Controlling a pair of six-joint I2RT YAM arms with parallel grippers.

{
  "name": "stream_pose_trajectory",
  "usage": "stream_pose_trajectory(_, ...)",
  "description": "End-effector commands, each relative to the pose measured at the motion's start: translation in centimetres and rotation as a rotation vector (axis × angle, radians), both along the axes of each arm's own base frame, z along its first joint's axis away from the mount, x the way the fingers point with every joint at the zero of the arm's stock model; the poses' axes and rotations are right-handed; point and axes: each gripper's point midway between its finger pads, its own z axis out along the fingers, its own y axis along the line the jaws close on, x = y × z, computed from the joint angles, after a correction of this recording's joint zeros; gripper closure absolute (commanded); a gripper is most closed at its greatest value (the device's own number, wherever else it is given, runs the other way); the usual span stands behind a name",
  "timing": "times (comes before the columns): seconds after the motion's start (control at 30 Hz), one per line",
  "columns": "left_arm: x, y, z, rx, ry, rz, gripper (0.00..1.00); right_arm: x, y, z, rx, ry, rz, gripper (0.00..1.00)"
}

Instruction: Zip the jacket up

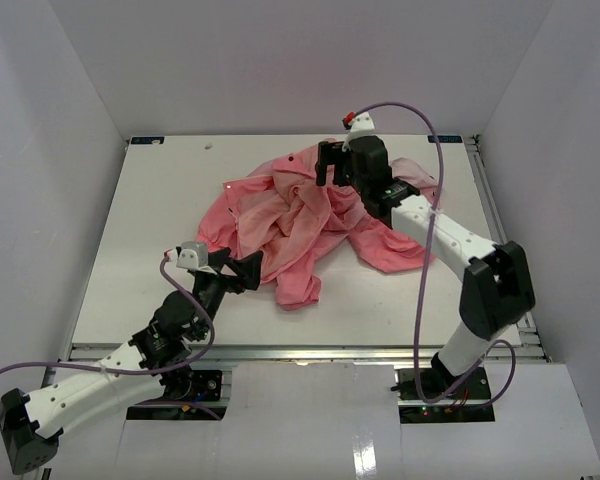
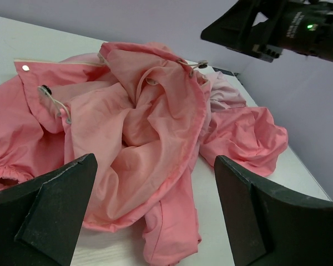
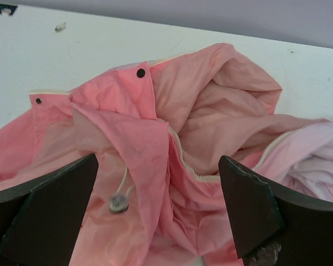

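The salmon-pink jacket [image 1: 300,225] lies crumpled in a heap in the middle of the white table. My left gripper [image 1: 248,270] stands open just off the heap's near-left edge. In the left wrist view its jaws [image 2: 155,166] frame a hanging fold of the jacket [image 2: 150,127] without touching it. My right gripper [image 1: 327,165] hovers open over the heap's far side. In the right wrist view it [image 3: 158,166] is above the jacket [image 3: 127,127], where a light zipper edge [image 3: 180,155] curves through the folds. A snap stud [image 3: 140,72] and a cord toggle [image 3: 118,203] show there.
White walls close in the table [image 1: 150,230] on the left, back and right. A metal rail [image 1: 300,352] runs along the near edge by the arm bases. A purple cable [image 1: 428,180] loops over the right arm. A small speck [image 1: 209,146] lies near the back left.
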Motion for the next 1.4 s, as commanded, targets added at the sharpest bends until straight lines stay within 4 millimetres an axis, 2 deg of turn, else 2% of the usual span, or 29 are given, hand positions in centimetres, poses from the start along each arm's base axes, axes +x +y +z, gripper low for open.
stream_pose_trajectory(0.0, 0.3, 1.4, -0.8, -0.009, 0.021, 0.073, 0.02, 2.8, 3.0, -1.3, -0.057, -0.009, 0.134, 0.04)
stream_pose_trajectory(0.1, 0.3, 1.0, -0.9, 0.000, 0.025, 0.063, 0.02, 3.7, 4.7, -4.6, -0.093, 0.034, 0.213, 0.12)
stream_pose_trajectory(0.17, 0.4, 0.9, -1.0, 0.007, 0.029, 0.061, 0.02, 3.2, 5.9, -6.1, -0.084, 0.055, 0.286, 0.18)
stream_pose_trajectory(0.23, 0.6, 0.7, -1.0, 0.016, 0.035, 0.061, 0.02, 2.1, 6.2, -8.0, -0.077, 0.097, 0.321, 0.31)
stream_pose_trajectory(0.3, 0.7, 0.5, -1.4, 0.031, 0.048, 0.061, 0.02, 0.5, 5.4, -8.1, -0.047, 0.125, 0.309, 0.57)
stream_pose_trajectory(0.33, 0.8, 0.4, -1.5, 0.035, 0.051, 0.063, 0.02, -0.6, 4.9, -7.8, -0.013, 0.123, 0.295, 0.74)
stream_pose_trajectory(0.37, 0.8, 0.4, -1.6, 0.037, 0.052, 0.064, 0.02, -2.1, 4.0, -8.0, 0.007, 0.125, 0.280, 0.87)
stream_pose_trajectory(0.4, 0.8, 0.4, -1.6, 0.036, 0.051, 0.064, 0.03, -4.2, 2.6, -8.6, 0.013, 0.130, 0.261, 0.92)
stream_pose_trajectory(0.47, 0.7, 0.3, -1.6, 0.039, 0.046, 0.056, 0.05, -7.2, 0.1, -8.5, 0.040, 0.112, 0.194, 0.92)
stream_pose_trajectory(0.53, 0.6, -0.1, -1.5, 0.035, 0.042, 0.034, 0.06, -11.1, -1.7, -9.3, 0.055, 0.109, 0.167, 0.92)
stream_pose_trajectory(0.6, 0.5, -0.6, -1.4, 0.028, 0.035, 0.009, 0.06, -14.9, -2.7, -11.5, 0.061, 0.153, 0.145, 0.92)
stream_pose_trajectory(0.63, 0.5, -0.8, -1.6, 0.030, 0.037, 0.001, 0.06, -16.2, -2.4, -11.5, 0.093, 0.157, 0.137, 0.92)
stream_pose_trajectory(0.67, 0.6, -0.9, -1.6, 0.031, 0.037, 0.000, 0.06, -17.8, -3.2, -14.1, 0.084, 0.201, 0.125, 0.92)
stream_pose_trajectory(0.7, 0.7, -1.1, -1.9, 0.040, 0.043, -0.001, 0.06, -18.4, -2.9, -14.0, 0.112, 0.197, 0.121, 0.92)
stream_pose_trajectory(0.77, 1.1, -1.1, -2.6, 0.074, 0.074, 0.020, 0.06, -20.5, -4.8, -17.8, 0.092, 0.256, 0.057, 0.92)
stream_pose_trajectory(0.87, 1.6, -0.6, -3.4, 0.104, 0.095, 0.070, 0.06, -21.1, -7.3, -19.4, 0.085, 0.266, -0.052, 0.92)
stream_pose_trajectory(0.93, 1.7, -0.4, -3.4, 0.108, 0.094, 0.080, 0.06, -20.8, -8.4, -18.9, 0.102, 0.239, -0.109, 0.89)
stream_pose_trajectory(1.03, 1.7, -0.1, -3.3, 0.104, 0.091, 0.092, 0.06, -20.2, -10.3, -17.6, 0.102, 0.190, -0.205, 0.78)
stream_pose_trajectory(1.1, 1.7, 0.2, -3.2, 0.099, 0.089, 0.103, 0.06, -19.9, -10.8, -16.2, 0.118, 0.161, -0.236, 0.61)
stream_pose_trajectory(1.17, 1.5, 0.6, -2.8, 0.079, 0.079, 0.111, 0.06, -19.6, -10.5, -14.6, 0.140, 0.145, -0.233, 0.50)
stream_pose_trajectory(1.37, 1.4, 0.8, -2.6, 0.067, 0.070, 0.112, 0.06, -18.7, -8.4, -7.2, 0.229, 0.098, -0.179, 0.43)
